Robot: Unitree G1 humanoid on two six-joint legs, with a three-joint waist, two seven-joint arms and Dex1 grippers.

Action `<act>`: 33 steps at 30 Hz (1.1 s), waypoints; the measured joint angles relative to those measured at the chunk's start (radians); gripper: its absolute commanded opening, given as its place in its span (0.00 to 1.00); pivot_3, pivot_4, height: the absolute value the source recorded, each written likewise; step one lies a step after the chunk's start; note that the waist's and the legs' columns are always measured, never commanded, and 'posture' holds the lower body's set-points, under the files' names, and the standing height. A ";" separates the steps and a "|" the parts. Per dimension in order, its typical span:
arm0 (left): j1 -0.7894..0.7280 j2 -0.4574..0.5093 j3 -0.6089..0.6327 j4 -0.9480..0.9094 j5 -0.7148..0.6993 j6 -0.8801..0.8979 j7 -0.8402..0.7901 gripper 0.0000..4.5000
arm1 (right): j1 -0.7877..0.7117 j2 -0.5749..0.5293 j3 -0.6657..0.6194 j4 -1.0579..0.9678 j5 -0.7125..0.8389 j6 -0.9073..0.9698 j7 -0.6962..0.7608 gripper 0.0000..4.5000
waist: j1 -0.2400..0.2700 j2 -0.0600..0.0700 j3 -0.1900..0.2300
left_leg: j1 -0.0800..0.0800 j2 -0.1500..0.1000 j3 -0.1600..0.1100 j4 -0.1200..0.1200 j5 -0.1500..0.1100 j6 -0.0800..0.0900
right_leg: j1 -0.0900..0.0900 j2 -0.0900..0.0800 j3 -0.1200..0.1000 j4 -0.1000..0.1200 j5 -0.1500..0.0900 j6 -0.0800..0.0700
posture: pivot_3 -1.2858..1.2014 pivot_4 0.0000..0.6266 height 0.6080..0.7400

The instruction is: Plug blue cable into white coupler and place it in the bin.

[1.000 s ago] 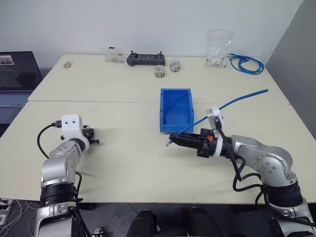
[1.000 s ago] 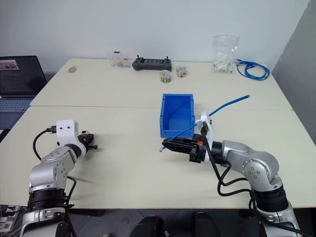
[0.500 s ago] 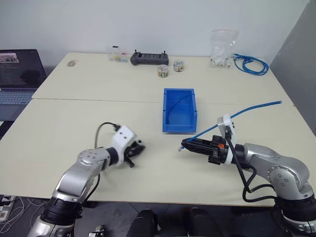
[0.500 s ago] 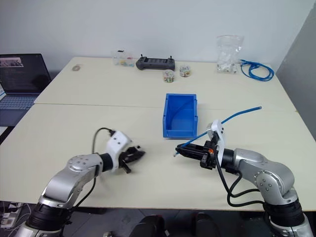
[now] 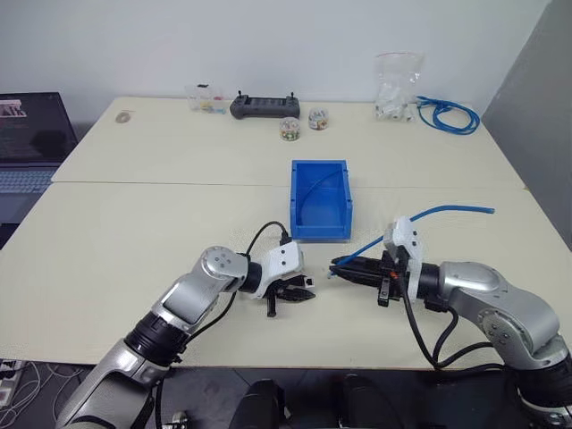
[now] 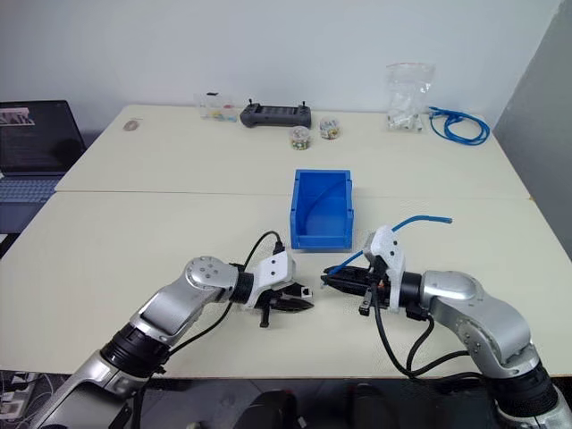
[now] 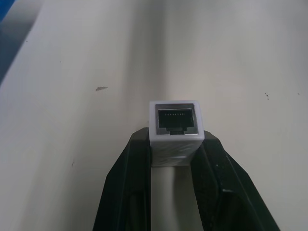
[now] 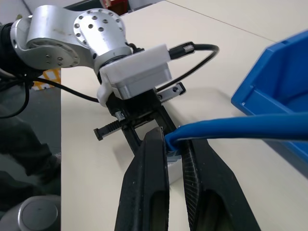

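Desk: two pale tops butted together, seam running 9 to 3 o'clock just behind the bin.

Bin: centre of desk, at 12 o'clock from both grippers, near but apart. Nothing of the task is seen in it yet.

Blue cable: free end arcs off toward 2 o'clock over the desk; plug end is pinched betw. the fingers of the right gripper, tip pointed at 9 o'clock.

Left gripper: pressed onto the white coupler, held by its sides, dark socket face pointing out past the fingertips, roughly toward 3 o'clock. Coupler and plug are near, not touching; step in hand judged to be line-up before insertion.

Risks, as judged:
- Plug sits a bit toward 1 o'clock of the socket; if driven in off-axis it would likely catch on the rim and skid.
- Coupler is gripped only at its rear part; a push from the plug could rotate it or slide it back in the fingers.
- Cable is springy, long free tail; could twist the plug in the pinch. Latch orientation can't be told.

Vs. earlier frame: left arm was out at 9 o'clock, well apart from the right; it has been swung in to centre and turned to face the plug. Right gripper barely shifted, cable grip unchanged.
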 measured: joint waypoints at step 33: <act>-0.013 -0.032 0.002 0.022 0.053 -0.023 -0.032 0.18 | -0.201 0.050 0.271 0.272 -0.404 -0.255 0.237 0.02 | 0.002 0.000 0.000 | 0.004 -0.001 -0.002 0.001 0.000 0.000 | 0.004 0.000 -0.001 0.000 0.001 -0.002 | 0.52 0.24 1.00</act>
